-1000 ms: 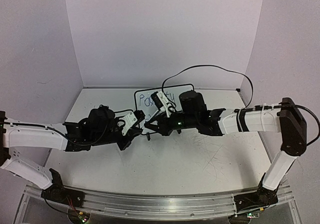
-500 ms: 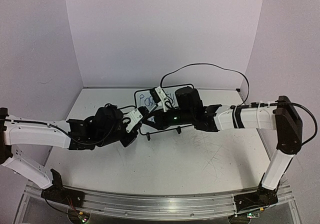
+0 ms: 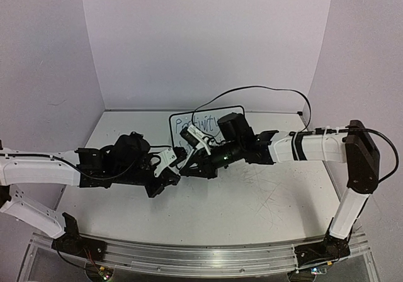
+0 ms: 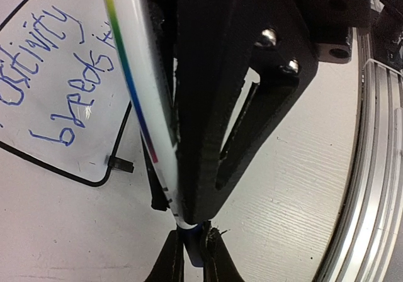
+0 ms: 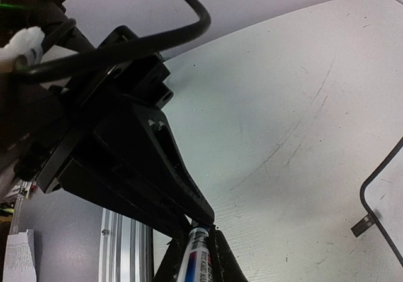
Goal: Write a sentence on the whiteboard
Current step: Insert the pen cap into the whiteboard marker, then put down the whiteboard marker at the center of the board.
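Marker is clamped in the left gripper; its white barrel is pinched by the right gripper. Whiteboard — blue sentence on it — is seen just beside.

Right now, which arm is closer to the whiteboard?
Right. The right arm reaches across over the whiteboard's near part; the left arm sits just off its near-left corner, holding the marker.

Lab test booth: scuffed white table, plain backdrop panels, aluminium rail.
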